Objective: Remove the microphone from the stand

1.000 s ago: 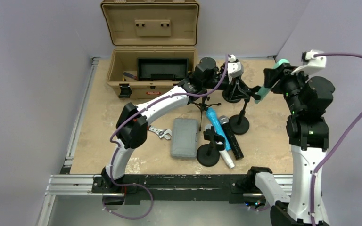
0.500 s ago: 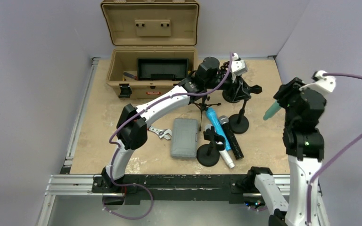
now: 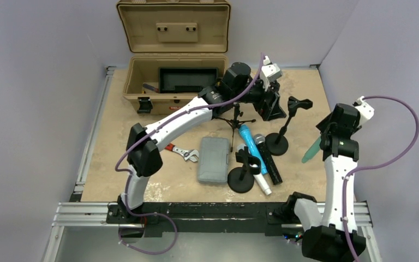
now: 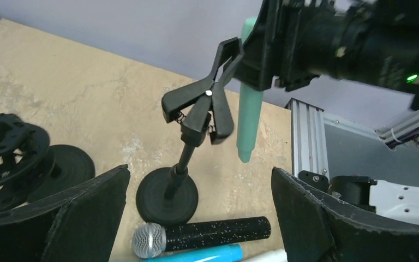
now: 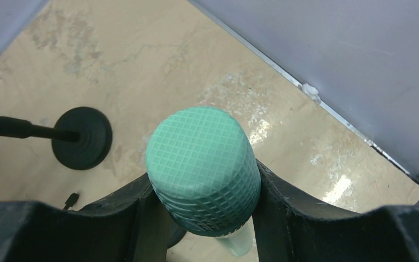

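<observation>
Teal mic (image 5: 203,169): rigid, probably light, with a smooth tapered body. The right gripper (image 3: 325,143) is clamped below its head, near the right edge. The left gripper (image 3: 273,107) has its fingers apart beside the stand (image 4: 195,117).

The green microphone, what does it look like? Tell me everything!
The green microphone is mint green and plastic-looking, with a rounded head covered in a fine grid and a slimmer handle. The right gripper clamps it just below the head, a black finger on each side. It hangs handle-down, tilted, in the air near the right edge of the table, clear of the empty stand.
</observation>
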`<state>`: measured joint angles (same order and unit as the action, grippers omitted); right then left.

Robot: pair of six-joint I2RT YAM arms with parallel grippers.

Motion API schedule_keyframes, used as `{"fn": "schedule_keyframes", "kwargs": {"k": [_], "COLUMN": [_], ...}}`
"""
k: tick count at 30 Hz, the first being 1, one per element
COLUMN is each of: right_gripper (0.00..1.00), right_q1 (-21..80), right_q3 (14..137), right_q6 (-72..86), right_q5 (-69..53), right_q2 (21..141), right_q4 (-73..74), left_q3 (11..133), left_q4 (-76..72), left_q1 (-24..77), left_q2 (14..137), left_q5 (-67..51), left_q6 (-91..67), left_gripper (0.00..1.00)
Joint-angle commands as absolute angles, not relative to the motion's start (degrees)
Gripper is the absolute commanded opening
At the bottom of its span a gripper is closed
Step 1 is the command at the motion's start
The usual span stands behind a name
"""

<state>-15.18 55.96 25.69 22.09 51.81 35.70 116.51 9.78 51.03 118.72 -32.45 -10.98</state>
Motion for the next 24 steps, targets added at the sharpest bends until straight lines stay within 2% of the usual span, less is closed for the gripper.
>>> {"fn": "schedule_keyframes", "kwargs": {"k": [1,6,11,17,22,24], "right_gripper": [0.0,0.0,0.0,0.07,0.11,0.19], "right_q1": [-17.5,-20.6,-21.5,-22.3,-24.2,-24.7], "right_q3": [51.6,45.6,39.6,34.1,31.6,30.8], "right_q6": [29.8,33.6,36.9,38.5,39.2,39.4], "right_q5": [16.5,6.3,1.0,0.2,0.2,0.2], "right_q2": [54.0,57.5,60.0,63.7,67.4,68.2], "right_q4": [31.8,26.5,19.8,13.4,10.1,8.7], "left_q3": [115.9,109.8,91.5,73.6,65.9,63.7], "left_q4": [15.4,24.6,23.7,28.8,32.4,32.5], "left_q1": [50.8,49.8,49.7,49.7,49.7,49.7], "left_q2": [107.3,95.6,75.6,50.9,38.7,35.7], "left_q5": [-25.7,-23.7,-24.2,-17.7,-15.2,-14.9], "left_q6": [-12.7,-14.9,-15.5,-15.5,-19.2,-21.4], "left_gripper": [0.98,0.95,0.95,0.95,0.94,0.94]}}
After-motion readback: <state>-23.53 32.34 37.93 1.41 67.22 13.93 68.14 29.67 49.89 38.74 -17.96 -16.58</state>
